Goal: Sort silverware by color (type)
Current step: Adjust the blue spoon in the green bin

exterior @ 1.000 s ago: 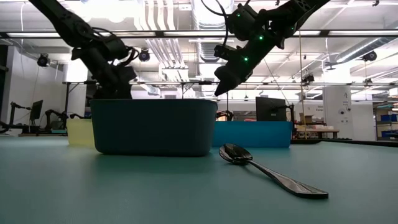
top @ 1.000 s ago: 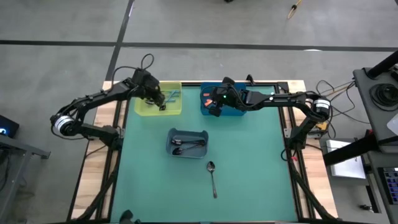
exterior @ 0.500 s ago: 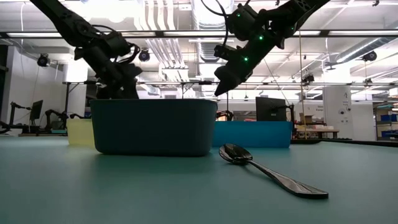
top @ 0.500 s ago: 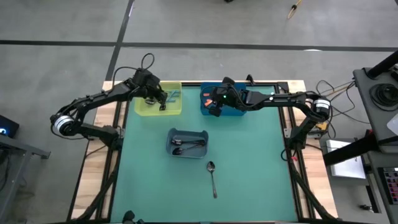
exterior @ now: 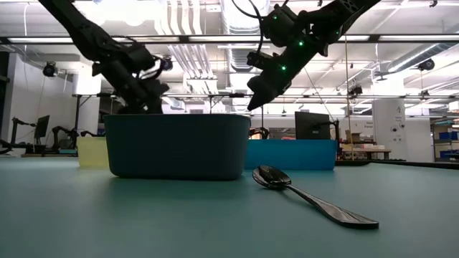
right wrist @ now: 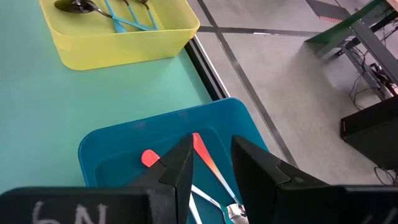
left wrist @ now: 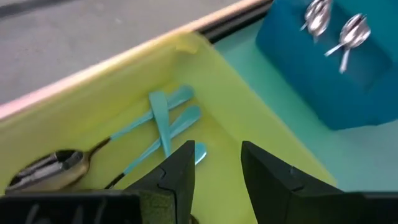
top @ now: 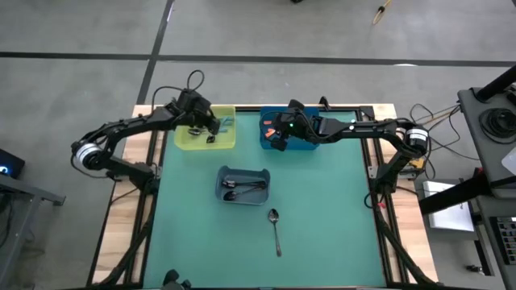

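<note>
Both grippers' fingers parted, empty: left gripper [left wrist: 214, 177] above yellow bin [top: 227, 142] of blue-handled spoons [left wrist: 163, 121]; right gripper [right wrist: 208, 171] above blue bin [top: 314, 145] with orange-handled spoons [right wrist: 208, 163]; sorted by colour.

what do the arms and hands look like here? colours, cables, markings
Both arms are dark, slim and jointed, each with a pale ring at a joint near its base. A black cable loops above the left hand. The right hand carries small green lights. Each hand has two dark, tapered fingers; white lettering marks the body behind them.
</note>
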`<move>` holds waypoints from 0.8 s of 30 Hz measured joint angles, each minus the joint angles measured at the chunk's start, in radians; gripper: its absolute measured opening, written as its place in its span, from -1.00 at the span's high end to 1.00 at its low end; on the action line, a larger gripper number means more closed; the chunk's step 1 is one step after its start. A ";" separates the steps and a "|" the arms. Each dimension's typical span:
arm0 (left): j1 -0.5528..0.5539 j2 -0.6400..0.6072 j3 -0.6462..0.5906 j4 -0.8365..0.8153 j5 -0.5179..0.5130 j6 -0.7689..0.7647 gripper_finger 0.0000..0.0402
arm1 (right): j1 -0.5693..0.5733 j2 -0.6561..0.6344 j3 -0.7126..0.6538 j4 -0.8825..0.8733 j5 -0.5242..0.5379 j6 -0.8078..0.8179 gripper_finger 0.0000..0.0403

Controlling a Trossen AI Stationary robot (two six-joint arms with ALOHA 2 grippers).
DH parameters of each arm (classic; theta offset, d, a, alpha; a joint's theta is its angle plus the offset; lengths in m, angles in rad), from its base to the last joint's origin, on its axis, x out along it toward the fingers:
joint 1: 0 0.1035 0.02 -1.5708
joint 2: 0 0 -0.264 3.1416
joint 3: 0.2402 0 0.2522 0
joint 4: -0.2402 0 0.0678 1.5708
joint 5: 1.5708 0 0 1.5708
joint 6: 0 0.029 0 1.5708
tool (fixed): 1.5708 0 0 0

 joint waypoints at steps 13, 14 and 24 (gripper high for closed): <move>-0.006 0.190 0.090 -0.063 -0.052 0.065 0.44 | -0.002 0.000 0.000 0.000 0.000 0.000 0.50; -0.006 0.203 0.109 -0.085 -0.060 0.076 0.44 | -0.003 0.000 0.000 0.000 0.000 0.000 0.50; -0.011 0.271 0.181 -0.190 -0.132 0.114 0.44 | -0.013 0.000 -0.002 -0.001 0.000 0.000 0.50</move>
